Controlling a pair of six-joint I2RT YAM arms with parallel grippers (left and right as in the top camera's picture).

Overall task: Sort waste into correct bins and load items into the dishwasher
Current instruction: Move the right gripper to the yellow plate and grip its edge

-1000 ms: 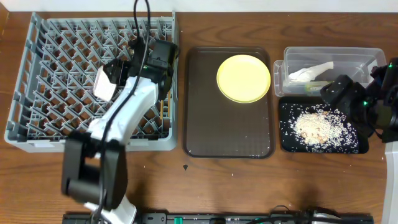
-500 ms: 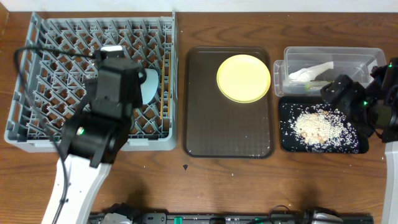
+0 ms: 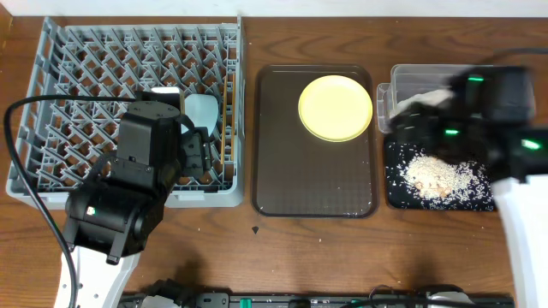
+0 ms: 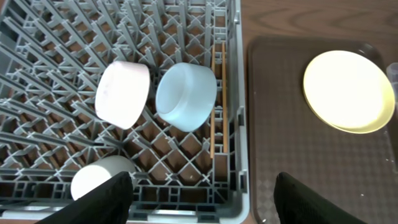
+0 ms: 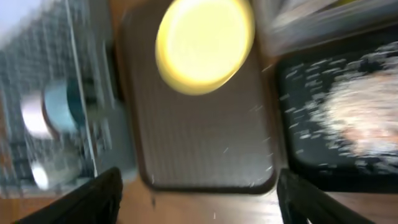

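R arm (image 3: 492,98) swung over black tray (image 3: 395,201) — both jaws wide, empty; plate (image 3: 335,107) near brown tray's (image 3: 308,180) far edge.

Overhead top-down, wrists downward, sharing plate (image 3: 335,107)

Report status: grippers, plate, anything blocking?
Left gripper open, empty, above dish rack. Right gripper open, empty. Yellow plate on brown tray, not yet racked. Nothing on plate.

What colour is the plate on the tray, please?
The plate is yellow; overhead view shows it best.
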